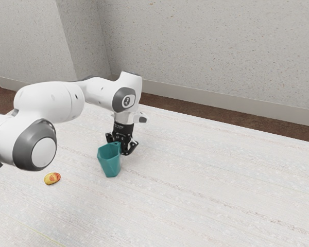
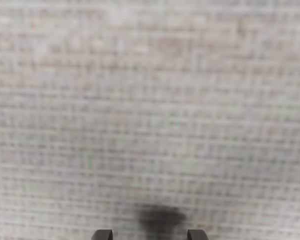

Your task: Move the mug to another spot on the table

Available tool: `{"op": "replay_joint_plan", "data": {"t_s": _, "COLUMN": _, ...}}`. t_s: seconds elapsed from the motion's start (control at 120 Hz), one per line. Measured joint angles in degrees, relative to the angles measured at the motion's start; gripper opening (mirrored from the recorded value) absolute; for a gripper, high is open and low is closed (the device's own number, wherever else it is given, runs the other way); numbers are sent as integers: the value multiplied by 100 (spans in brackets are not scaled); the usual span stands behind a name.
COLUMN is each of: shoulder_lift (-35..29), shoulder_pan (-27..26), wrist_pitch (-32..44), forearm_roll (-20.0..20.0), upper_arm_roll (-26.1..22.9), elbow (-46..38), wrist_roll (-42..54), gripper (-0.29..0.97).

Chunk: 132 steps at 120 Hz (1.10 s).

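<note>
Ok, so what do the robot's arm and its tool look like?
The arm is glossy white with rounded, bulky links and grey joint caps, one bearing a pale ring mark. The tool is black and blocky, with two short fingers.

I'm looking at a pale, whitewashed wooden table (image 1: pixel 221 180) with fine grain lines running across its top. Two things sit on it. A teal mug (image 1: pixel 109 160) stands upright, toward eight o'clock from the centre of the exterior view. A small yellow-and-red object (image 1: pixel 52 178), too small for me to identify, lies between eight and nine o'clock from the mug, well apart from it. In the wrist view the same pale grain carries one dark shadow patch (image 2: pixel 161 219).
</note>
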Motion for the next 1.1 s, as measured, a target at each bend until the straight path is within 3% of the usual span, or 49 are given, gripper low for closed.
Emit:
{"op": "replay_joint_plan", "data": {"t_s": 0.158, "shoulder_lift": -14, "shoulder_pan": 3, "wrist_pitch": 21, "forearm_roll": -42, "upper_arm_roll": -1, "elbow": 0, "wrist_roll": -33, "gripper": 40}}
{"op": "replay_joint_plan", "data": {"t_s": 0.35, "shoulder_lift": -210, "shoulder_pan": -17, "wrist_pitch": 32, "forearm_roll": -55, "upper_arm_roll": -42, "elbow": 16, "wrist_roll": -65, "gripper": 57}}
{"op": "replay_joint_plan", "data": {"t_s": 0.533, "shoulder_lift": -875, "shoulder_pan": -35, "wrist_pitch": 32, "forearm_roll": -171, "upper_arm_roll": -136, "elbow": -102, "wrist_roll": -72, "gripper": 63}}
{"op": "replay_joint_plan", "data": {"t_s": 0.692, "shoulder_lift": -2293, "shoulder_pan": 25, "wrist_pitch": 36, "forearm_roll": -571, "upper_arm_roll": -142, "elbow": -1424, "wrist_roll": 113, "gripper": 66}}
{"op": "replay_joint_plan", "data": {"t_s": 0.908, "shoulder_lift": -4045, "shoulder_pan": -3, "wrist_pitch": 34, "forearm_roll": -690, "upper_arm_roll": -141, "elbow": -2651, "wrist_roll": 980, "gripper": 67}}
{"op": "replay_joint_plan", "data": {"t_s": 1.1, "shoulder_lift": -4672, "shoulder_pan": -10, "wrist_pitch": 21, "forearm_roll": -650, "upper_arm_roll": -139, "elbow": -2762, "wrist_roll": 1862, "gripper": 68}}
